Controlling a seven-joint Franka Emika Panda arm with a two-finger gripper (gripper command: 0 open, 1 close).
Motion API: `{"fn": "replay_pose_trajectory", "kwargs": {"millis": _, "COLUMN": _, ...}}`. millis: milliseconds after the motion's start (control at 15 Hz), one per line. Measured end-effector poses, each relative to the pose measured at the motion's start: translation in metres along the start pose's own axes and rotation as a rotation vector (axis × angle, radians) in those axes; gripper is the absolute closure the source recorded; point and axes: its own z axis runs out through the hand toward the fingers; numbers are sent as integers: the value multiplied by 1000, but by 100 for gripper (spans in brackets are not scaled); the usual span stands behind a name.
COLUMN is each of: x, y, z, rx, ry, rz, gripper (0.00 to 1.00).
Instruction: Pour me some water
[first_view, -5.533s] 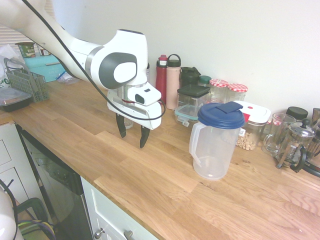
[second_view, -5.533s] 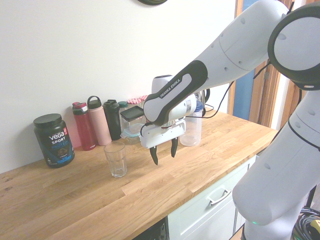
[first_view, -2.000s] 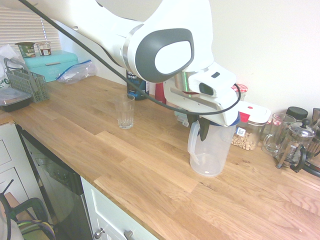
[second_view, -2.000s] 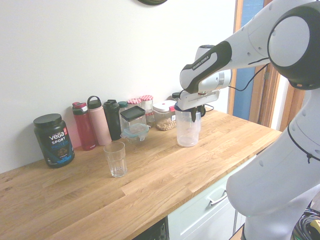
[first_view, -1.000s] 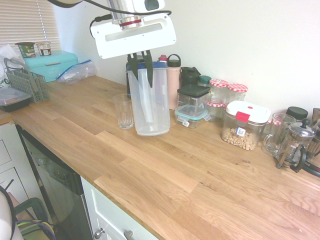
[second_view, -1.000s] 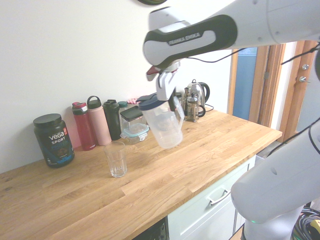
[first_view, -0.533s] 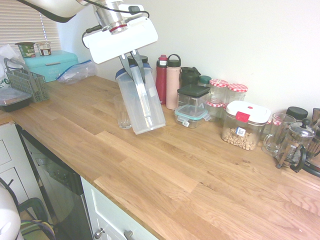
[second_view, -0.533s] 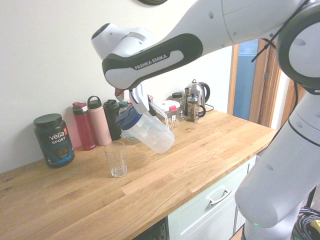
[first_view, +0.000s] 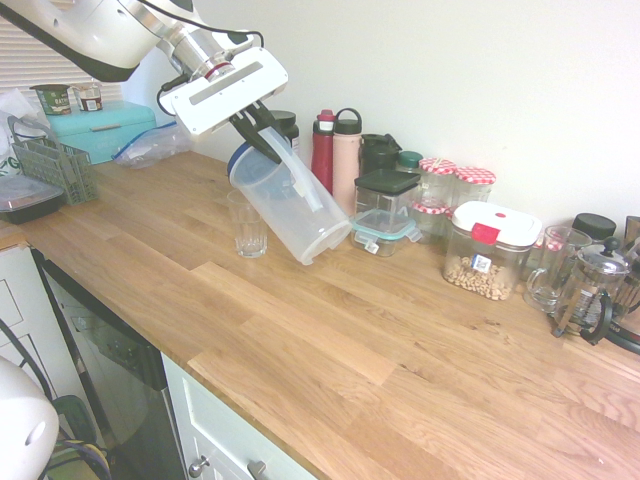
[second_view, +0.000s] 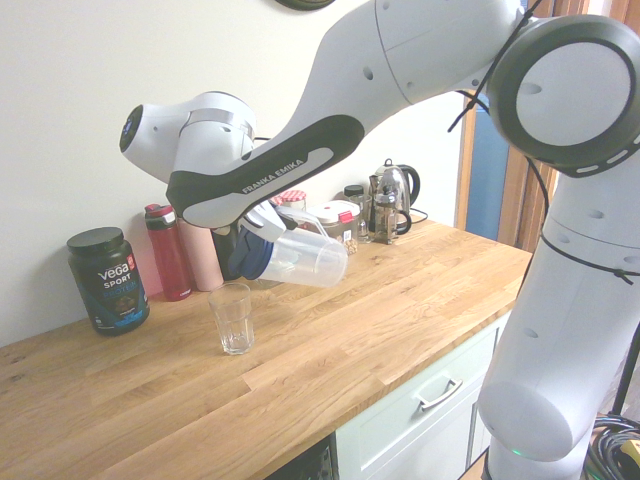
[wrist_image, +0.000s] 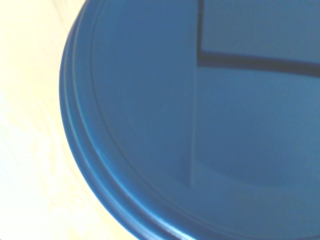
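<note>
A clear plastic pitcher with a dark blue lid hangs in the air, tipped far over. Its lid end points toward the drinking glass, which stands on the wooden counter just below and beside it. My gripper is shut on the pitcher's handle near the lid. The second exterior view shows the pitcher nearly lying flat above the glass, which looks empty. No water shows in either. The blue lid fills the wrist view.
Along the wall stand a red bottle, a pink bottle, dark containers, jars with checked lids, a box of nuts and a French press. A black protein tub is by the wall.
The pitcher has tipped further over, from a slight lean to nearly horizontal, and its lid end has come closer to the glass.
</note>
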Motion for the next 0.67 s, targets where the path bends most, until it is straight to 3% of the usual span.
{"fn": "replay_pose_trajectory", "kwargs": {"millis": 667, "x": 38, "y": -18, "z": 1, "rx": -82, "ry": -35, "rz": -67, "gripper": 100}}
